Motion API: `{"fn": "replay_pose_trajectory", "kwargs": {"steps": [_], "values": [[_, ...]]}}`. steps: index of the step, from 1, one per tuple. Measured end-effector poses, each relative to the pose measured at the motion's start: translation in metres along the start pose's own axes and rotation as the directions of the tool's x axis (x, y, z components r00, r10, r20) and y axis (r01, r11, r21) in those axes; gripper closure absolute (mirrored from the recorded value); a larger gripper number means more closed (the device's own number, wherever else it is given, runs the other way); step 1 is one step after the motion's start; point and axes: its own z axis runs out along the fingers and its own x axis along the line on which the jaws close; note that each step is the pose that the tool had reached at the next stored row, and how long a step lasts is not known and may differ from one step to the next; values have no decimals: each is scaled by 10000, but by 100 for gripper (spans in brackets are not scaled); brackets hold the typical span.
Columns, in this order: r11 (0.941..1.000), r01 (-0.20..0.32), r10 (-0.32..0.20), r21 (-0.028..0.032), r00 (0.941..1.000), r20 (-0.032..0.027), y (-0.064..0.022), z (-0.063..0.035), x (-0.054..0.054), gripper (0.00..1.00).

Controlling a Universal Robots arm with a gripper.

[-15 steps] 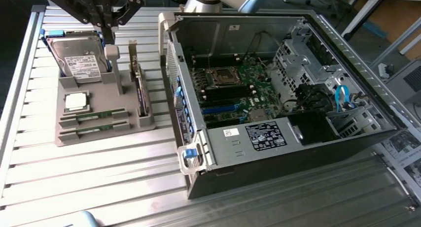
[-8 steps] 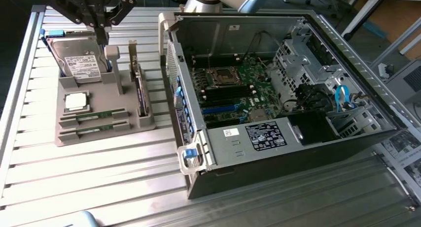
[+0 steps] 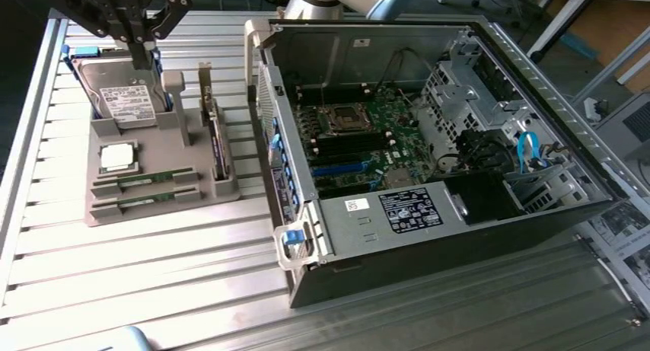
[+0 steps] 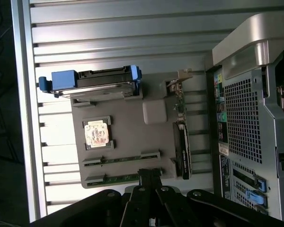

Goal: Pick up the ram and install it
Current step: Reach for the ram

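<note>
**Operator A:** Pincer first, please. How does it stand?

**Operator B:** I see the pincer point(image 3: 145, 60) point(image 4: 149, 176) closed, the two fingers pressed together, and nothing is between them. It hangs above the gray tray point(image 3: 193, 202) point(image 4: 128, 127).

**Operator A:** And the ram?

**Operator B:** The ram point(image 3: 142, 201) point(image 4: 120, 178) stands on its long edge in the outermost slot of the tray, at the end farthest from the hard drive point(image 3: 122, 100) point(image 4: 97, 82). A second ram stick point(image 3: 148, 180) point(image 4: 123, 161) stands in the next slot, parallel and just beside it. Both sit in the tray.

**Operator A:** Is the pincer touching the ram?

**Operator B:** In my wrist view the closed tips cover one end of the ram in the outermost slot. Whether they touch it, I cannot tell. In the exterior view the pincer shows in front of the tray's hard drive end.

**Operator A:** What else is on the tray?

**Operator B:** The CPU point(image 3: 117, 157) point(image 4: 95, 134) rests between the hard drive and the two sticks. A card point(image 3: 216, 149) point(image 4: 182, 151) stands on its edge along the tray's side toward the computer case point(image 3: 427, 237) point(image 4: 255, 118). The case lies open just beside the tray, with the motherboard point(image 3: 371, 130) visible inside. Tray and case are both on the ribbed metal table point(image 3: 132, 275) point(image 4: 123, 38).
</note>
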Motion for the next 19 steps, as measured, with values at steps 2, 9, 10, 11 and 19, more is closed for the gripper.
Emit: {"fn": "replay_pose_trajectory", "kwargs": {"steps": [2,9,10,11,19], "values": [[10000,-1,1,0,10000,0,-2,-1,34,89],[10000,-1,1,0,10000,0,-9,-3,122,89],[10000,-1,1,0,10000,1,-10,-4,136,89],[10000,-1,1,0,10000,0,-11,-4,148,89],[10000,0,0,-1,10000,1,-19,-6,241,89]]}}
